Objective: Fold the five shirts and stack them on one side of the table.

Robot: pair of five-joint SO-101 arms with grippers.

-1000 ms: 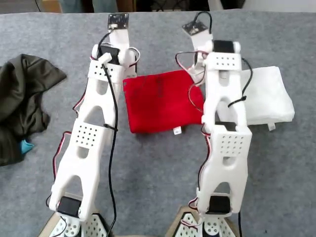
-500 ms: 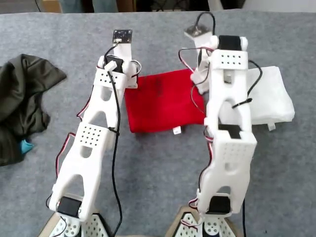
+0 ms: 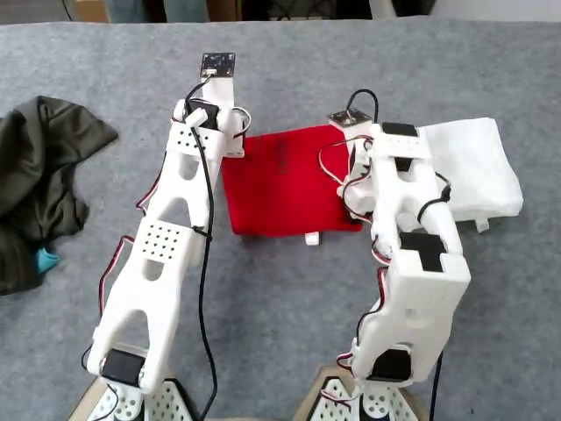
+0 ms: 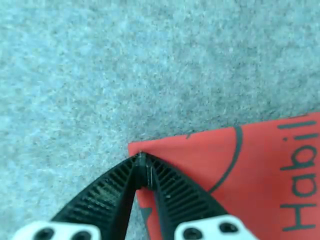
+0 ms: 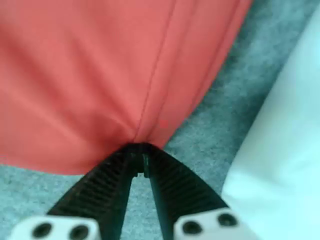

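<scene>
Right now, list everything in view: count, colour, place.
red shirt: 1, red, folded flat at mid-table, between the arms
white shirt: 1, white, folded, beside the red one on the right arm's side
dark shirt: 1, dark olive, crumpled at the table's left edge
teal item: 1, teal, peeking out by the dark shirt; cannot tell what
table: 1, grey cover
left tool: 1, black, shut on the red shirt's corner
right tool: 1, black, shut on the red shirt's edge nearest the white shirt
</scene>
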